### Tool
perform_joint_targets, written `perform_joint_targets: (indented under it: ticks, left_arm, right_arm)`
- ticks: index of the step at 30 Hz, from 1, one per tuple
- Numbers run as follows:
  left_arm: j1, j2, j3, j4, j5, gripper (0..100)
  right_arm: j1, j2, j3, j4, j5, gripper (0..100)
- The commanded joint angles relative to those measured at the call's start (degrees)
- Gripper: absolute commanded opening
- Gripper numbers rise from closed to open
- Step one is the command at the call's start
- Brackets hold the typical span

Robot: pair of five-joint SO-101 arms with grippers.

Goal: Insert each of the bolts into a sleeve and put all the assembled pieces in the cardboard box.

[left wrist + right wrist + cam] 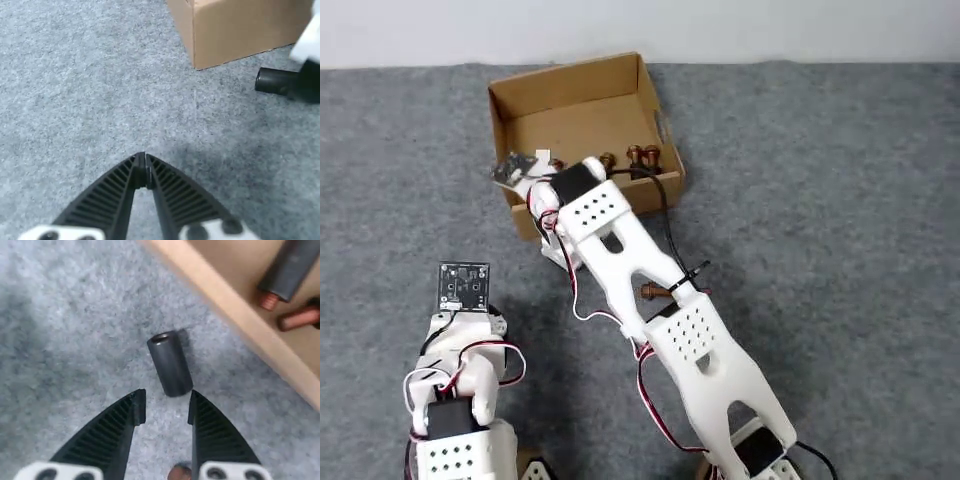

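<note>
- Right pincer (166, 405): fingers parted to a moderate gap and holding nothing. The tips sit low over the grey surface (840, 200), just short of the sleeve.
- Sleeve (170, 365): a black tube lying on its side on the surface, outside the cardboard box (240, 310) and just beside its outer wall. Its long axis runs away from the right pincer. The open bore is at the far end, and the near end lies just ahead of the gap between the fingertips. In the left wrist view the sleeve (272, 81) shows one end only; the rest is behind part of the right arm.
- Right arm (620, 240): stretches from the near edge to the box's near left corner. Its wrist covers that corner and the surface under it.
- Left pincer (145, 172): fingers closed tip to tip with nothing between them. A stretch of bare surface lies between it and the box corner (240, 30).
- Left arm (460, 380): drawn back at the near left, well apart from the box.
- Cardboard box (575, 85): open-topped, at the far middle of the surface.
- Assembled pieces (635, 153): a row of coppery ends along the inside of the near wall, their lower parts hidden by it. In the right wrist view, two pieces (287, 267) are cut off by the frame edge.
- Bolt (650, 291): coppery, lying on the surface with its long axis roughly crosswise. It is partly covered by the right arm's forearm.
- Small brownish shape at the base of the right pincer's fingers: cut off, and what it is cannot be told.
</note>
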Motion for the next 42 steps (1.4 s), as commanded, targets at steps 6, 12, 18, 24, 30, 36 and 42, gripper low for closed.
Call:
perform_joint_targets:
  ticks: [6,12,18,24,30,36,42]
  left_arm:
    - [-0.1,-0.2,-0.3,-1.3,-0.7,1]
    - [-0.1,-0.2,-0.3,-1.3,-0.7,1]
    - [-0.1,-0.2,-0.3,-1.3,-0.7,1]
    - [-0.1,-0.2,-0.3,-1.2,-0.7,1]
    - [-0.1,-0.2,-0.3,-1.2,-0.7,1]
    - [-0.1,-0.2,-0.3,-1.4,-0.7,1]
    - [0.0,-0.2,-0.3,-1.5,-0.7,1]
  right_arm:
    - [-0.7,5.2,-11.1,-2.2,0.9,13.7]
    - [-0.7,5.6,-15.6,1.1,3.5,13.7]
    - [-1.0,5.9,-12.7,-2.1,6.4,13.7]
    - [-1.5,5.9,-7.9,-2.2,6.2,13.4]
    - [-1.4,5.9,-4.1,-5.1,6.2,4.0]
    - [-0.4,4.4,-8.1,-3.3,5.9,1.0]
    - [0.0,0.4,-19.1,3.5,-3.3,0.8]
